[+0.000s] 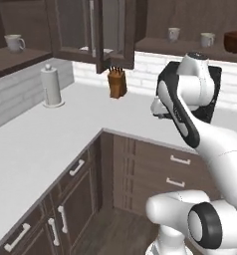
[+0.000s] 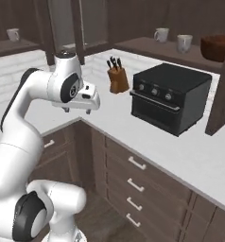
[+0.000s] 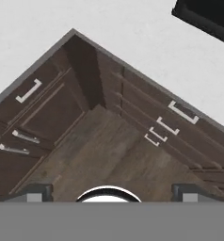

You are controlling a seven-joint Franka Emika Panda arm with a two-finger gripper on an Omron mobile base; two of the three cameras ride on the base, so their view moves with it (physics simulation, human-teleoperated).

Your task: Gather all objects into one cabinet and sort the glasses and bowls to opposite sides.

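Two cream-white cups (image 1: pixel 174 34) (image 1: pixel 207 39) and a reddish-brown bowl (image 1: pixel 235 42) stand on the shelf of the right-hand wall cabinet (image 1: pixel 155 47). The bowl is at the far right. The same cups (image 2: pixel 161 34) (image 2: pixel 184 42) and bowl (image 2: pixel 215 47) appear in the right base view. A third cup (image 1: pixel 14 43) (image 2: pixel 12 34) sits alone on the left wall shelf. My gripper (image 2: pixel 78 110) hangs open over the inner corner of the counter, pointing down, far from the shelves. Its fingertips (image 3: pixel 36 192) stand wide apart with nothing between them, above the wooden floor.
A glass-paned cabinet door (image 1: pixel 115 35) stands open in the corner. Below it on the white counter (image 1: pixel 51 144) are a knife block (image 1: pixel 117 83) and a paper towel roll (image 1: pixel 52 86). A black toaster oven (image 2: pixel 171 97) sits under the right shelf. Base drawers (image 2: pixel 133 184) line the corner.
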